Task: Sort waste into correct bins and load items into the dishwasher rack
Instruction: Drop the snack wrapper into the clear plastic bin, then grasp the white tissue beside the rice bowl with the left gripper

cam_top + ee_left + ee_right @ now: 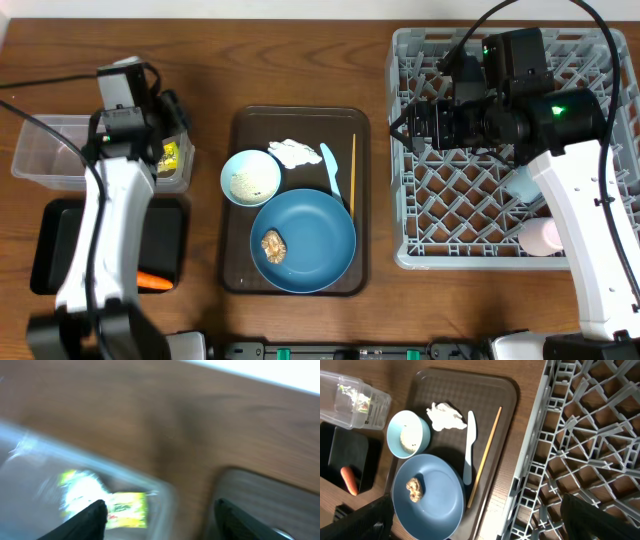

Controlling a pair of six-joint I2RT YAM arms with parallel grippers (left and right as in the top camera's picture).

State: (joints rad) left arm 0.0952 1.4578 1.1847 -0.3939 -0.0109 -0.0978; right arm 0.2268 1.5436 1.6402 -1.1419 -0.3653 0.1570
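Observation:
My left gripper (173, 138) (160, 521) is open and empty over the right end of the clear tub (45, 150), where the silver-and-yellow-green wrapper (127, 509) (168, 158) lies. My right gripper (405, 128) (480, 527) is open and empty above the left edge of the grey rack (500, 60). On the brown serving tray (300, 120) are the blue plate (315, 245) with the brown lump (273, 245), the light blue bowl (250, 177) with rice, the napkin (292, 152), the spoon (333, 170) and the chopstick (352, 175). The carrot (153, 282) lies in the black tray (60, 245).
A light blue cup (522, 182) and a pink cup (540, 237) sit in the rack's right front part, partly hidden by my right arm. Black cables run over the table's left side and above the rack.

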